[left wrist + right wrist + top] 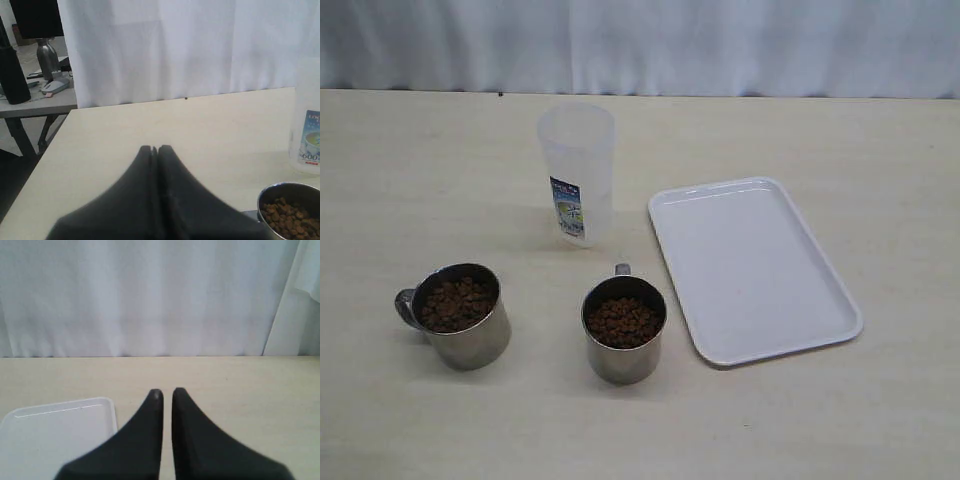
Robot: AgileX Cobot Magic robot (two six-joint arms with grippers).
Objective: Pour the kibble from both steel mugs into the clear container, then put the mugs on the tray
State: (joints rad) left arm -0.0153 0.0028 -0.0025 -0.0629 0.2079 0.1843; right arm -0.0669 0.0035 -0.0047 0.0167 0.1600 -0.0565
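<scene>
Table [420, 180]: pale wood-grain surface, backed on the far side by a white curtain [640, 45].
Left mug [470, 345]: upright at near left, loop handle pointing left; well apart from the tray.
Right mug [623, 362]: upright at near centre, handle on the far side; near the tray's near-left corner, not touching it.
Kibble [455, 303]: dark brown pellets in both mugs, 1 heap per mug, filling each to roughly mid-height or above; level not exactly readable.
Clear container [578, 170]: upright, open-topped, beyond the 2 mugs and between them; blue-and-white label [567, 208] facing the near side; contents not discernible through the translucent wall.
Tray [750, 265]: flat on the table at right, long axis angled from far left to near right; just right of the container.
Left gripper [155, 149]: fingers pressed together, nothing held; positioned above the table, with the left mug and the container to its right.
Right gripper [167, 391]: fingers almost together with a narrow slit between, nothing held; positioned above the table, beside the tray's right edge.
</scene>
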